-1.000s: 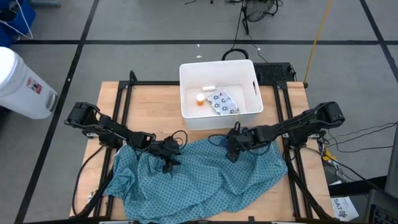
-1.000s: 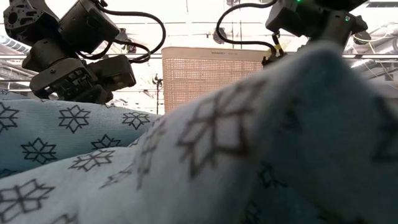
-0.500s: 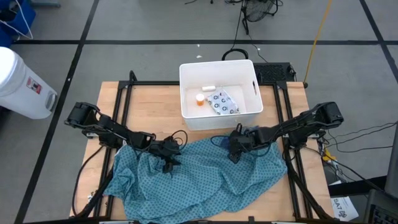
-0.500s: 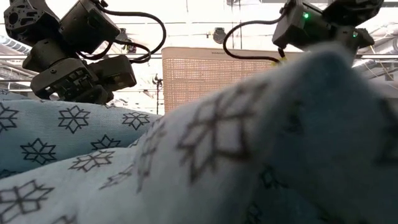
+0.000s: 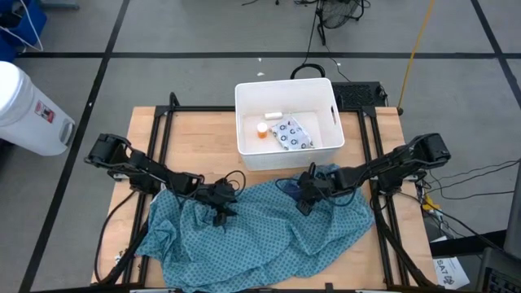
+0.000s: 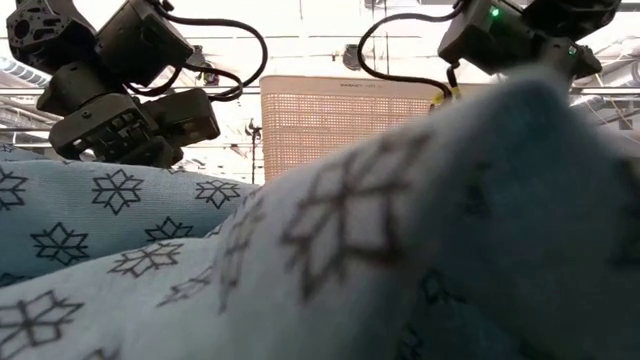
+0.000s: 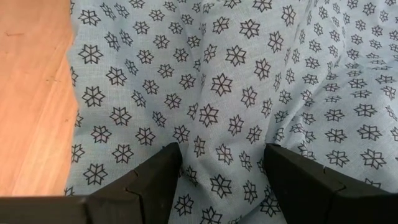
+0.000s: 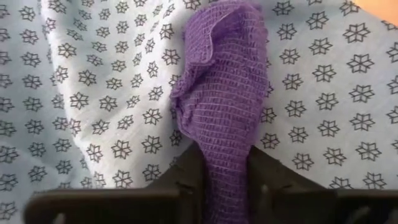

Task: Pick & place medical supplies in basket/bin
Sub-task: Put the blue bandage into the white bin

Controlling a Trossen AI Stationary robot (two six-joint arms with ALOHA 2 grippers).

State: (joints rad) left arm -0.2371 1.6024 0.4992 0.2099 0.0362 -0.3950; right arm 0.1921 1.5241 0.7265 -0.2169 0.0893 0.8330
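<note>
The white tub (image 5: 326,146) stands at the table's far middle. It holds the orange pill bottle (image 5: 261,130), the small white tube (image 5: 273,115) and the flat printed packet (image 5: 291,134). The teal patterned cloth (image 5: 260,240) covers the table's near half. My right gripper (image 5: 303,195) is over the cloth's far right part, just near of the tub, shut on the dark purple-blue woven block (image 8: 227,93). My left gripper (image 5: 220,213) is open low over the cloth's left part (image 7: 221,112); whether its fingers touch the cloth I cannot tell. My right gripper pinches the block's near end (image 8: 225,168) between its two fingers (image 8: 267,180), one on each long side. The fingers lie along the block, and its free end (image 8: 230,25) sticks out ahead of them over the cloth. I cannot tell whether it is clear of the cloth.
A white cylindrical container with a red label (image 5: 28,110) stands off the table's far left. A black frame (image 5: 155,138) runs along the table's edges. Bare wood (image 5: 191,138) shows left of the tub. The low view is mostly filled by a hump of cloth (image 6: 350,250).
My right gripper has shifted slightly toward the table's near left over the cloth, and has closed on the block.
</note>
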